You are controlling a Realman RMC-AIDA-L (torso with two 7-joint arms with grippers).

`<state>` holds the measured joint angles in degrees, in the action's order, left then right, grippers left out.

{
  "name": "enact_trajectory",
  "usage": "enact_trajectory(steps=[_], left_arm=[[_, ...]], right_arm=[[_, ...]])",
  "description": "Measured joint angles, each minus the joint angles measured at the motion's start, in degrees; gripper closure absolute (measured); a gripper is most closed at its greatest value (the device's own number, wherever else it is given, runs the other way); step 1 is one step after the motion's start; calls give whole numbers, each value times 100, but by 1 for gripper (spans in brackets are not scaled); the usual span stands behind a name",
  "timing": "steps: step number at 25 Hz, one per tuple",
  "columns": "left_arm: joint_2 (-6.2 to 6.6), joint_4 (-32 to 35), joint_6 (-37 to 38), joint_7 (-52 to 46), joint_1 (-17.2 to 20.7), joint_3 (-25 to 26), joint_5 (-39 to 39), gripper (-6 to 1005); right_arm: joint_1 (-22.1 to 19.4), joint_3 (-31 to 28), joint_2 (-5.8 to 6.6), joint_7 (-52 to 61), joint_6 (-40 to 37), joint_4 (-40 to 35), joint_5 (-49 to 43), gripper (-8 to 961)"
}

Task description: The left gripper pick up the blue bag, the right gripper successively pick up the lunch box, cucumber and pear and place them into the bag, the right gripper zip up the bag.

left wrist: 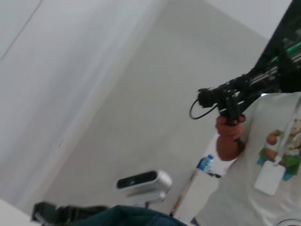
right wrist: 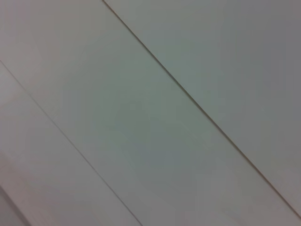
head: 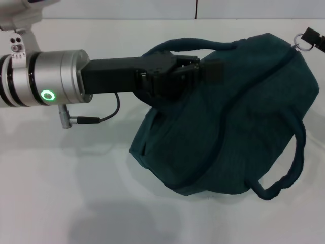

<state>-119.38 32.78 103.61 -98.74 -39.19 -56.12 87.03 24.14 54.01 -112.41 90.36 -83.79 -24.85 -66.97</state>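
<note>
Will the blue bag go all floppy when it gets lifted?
Probably floppy: the blue bag is soft fabric, creased and sagging under the left gripper. It likely won't roll. Its loose handle would probably dangle.

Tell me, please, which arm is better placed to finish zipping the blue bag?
Probably the right. The left pincer is occupied at the blue bag near its upper handle, while the zipper ring lies at the bag's far right corner, where a dark part reaches it.
</note>
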Motion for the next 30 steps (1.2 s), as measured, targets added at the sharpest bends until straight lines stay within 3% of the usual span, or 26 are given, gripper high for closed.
enact_trajectory(steps=[5,12,21,30], left_arm=[[-12,-32,12,4,-21,-5,-98,950],[-24,-109,-736,5,-55,-135,-61,951],[-38,-120,-1464,5,-141,-267,-87,952],[-42,-599,-2624,9,-496,-507,-64,916]], right_arm=[[37,-25,-38,-74,-38,95,1,938],[54,-54,-72,-290,-378,50,37,907],[-39,-183,125,-220,-306,109,37,768],[-484,-717,236,-186,-399,98,37,357]])
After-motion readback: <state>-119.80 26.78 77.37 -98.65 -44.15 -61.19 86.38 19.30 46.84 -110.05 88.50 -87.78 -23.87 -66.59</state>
